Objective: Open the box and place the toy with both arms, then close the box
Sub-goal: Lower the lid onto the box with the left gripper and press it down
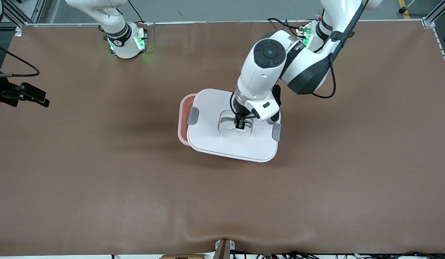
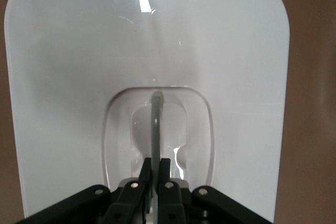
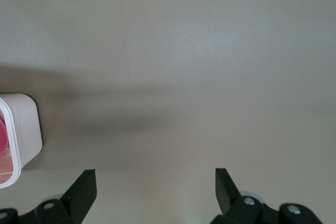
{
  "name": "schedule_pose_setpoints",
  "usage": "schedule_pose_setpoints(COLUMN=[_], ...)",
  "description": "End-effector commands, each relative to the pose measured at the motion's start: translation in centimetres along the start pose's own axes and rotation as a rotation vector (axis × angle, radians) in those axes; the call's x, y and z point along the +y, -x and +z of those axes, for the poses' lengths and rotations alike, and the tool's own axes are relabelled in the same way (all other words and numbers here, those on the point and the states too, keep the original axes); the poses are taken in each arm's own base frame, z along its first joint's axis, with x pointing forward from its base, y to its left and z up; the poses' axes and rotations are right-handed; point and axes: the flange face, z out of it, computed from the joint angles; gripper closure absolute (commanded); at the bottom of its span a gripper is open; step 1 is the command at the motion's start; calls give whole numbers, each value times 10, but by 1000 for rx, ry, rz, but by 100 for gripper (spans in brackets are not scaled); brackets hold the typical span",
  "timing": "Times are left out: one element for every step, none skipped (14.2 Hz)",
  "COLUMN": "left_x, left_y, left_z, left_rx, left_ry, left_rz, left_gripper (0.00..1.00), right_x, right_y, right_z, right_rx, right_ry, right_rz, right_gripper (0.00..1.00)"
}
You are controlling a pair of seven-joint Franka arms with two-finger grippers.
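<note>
Lid (image 1: pixel 222 108): white, rigid, light, probably slippery plastic; held offset over the pink box (image 1: pixel 183 118) at mid-table. Best taken by its recessed clear handle (image 2: pixel 156 124), on which the left gripper (image 1: pixel 240 124) is clamped. Right gripper (image 3: pixel 156 188): parked wide open over bare table, waiting.

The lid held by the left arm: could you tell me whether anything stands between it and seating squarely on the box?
Only its offset does. The left gripper has its jaws shut on the lid's clear handle. The lid sits offset toward the left arm's end, leaving a strip of the box uncovered, with pink inside. The right gripper is open over bare table.
</note>
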Motion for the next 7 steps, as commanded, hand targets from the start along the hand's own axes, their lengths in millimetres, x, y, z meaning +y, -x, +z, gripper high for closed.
schedule_pose_setpoints(left_x=[-6,-12,-19,-23,-24,-29,-37], left_y=[19,28,40,46,48,54,63], left_z=[9,15,25,31,36,40,43], left_rx=[12,35,64,80,92,103,108], left_ry=[38,50,70,86,99,106,109], left_rz=[-21,-23,-29,-57,-72,-71,-61], left_gripper=[100,100,100,100,100,100,100], right_x=[3,3,4,4,6,14,19], right_y=[5,5,4,4,4,5,5], right_z=[-6,-6,-7,-6,-6,-7,-9], right_rx=[8,11,17,16,14,13,14], right_ry=[-22,-22,-22,-22,-20,-21,-22], right_rz=[20,20,21,21,21,9,-23], right_gripper=[0,0,0,0,0,0,0])
